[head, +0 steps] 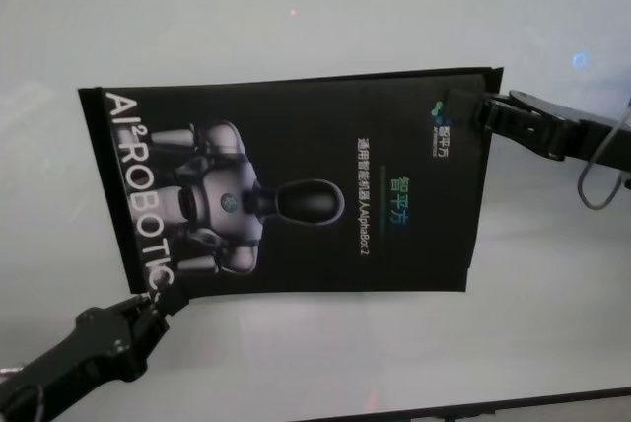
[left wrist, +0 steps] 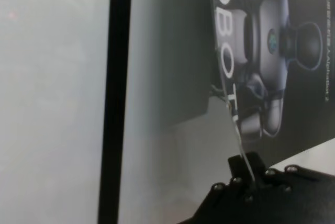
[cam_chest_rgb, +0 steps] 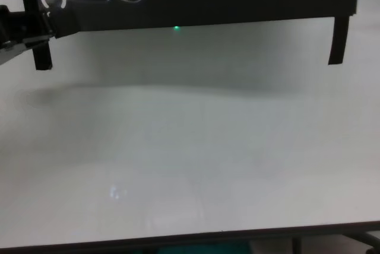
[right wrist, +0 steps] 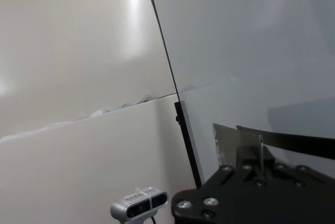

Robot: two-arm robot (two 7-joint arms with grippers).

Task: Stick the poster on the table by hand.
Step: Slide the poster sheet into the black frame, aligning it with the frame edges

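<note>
The large black glossy rectangular poster [head: 296, 185] shows a grey-white robot figure, big white letters "AI²ROBOTIC" along one short side and small white text in the middle. It is held above the wide plain white worktop [head: 325, 353]; in the chest view its lower edge hangs clear of the surface, with a shadow under it. The black blocky left gripper [head: 150, 306] has its fingers closed tight on the corner near the letters. The black right gripper [head: 483, 111] has its fingers pinched together on the opposite far corner of the sheet.
</note>
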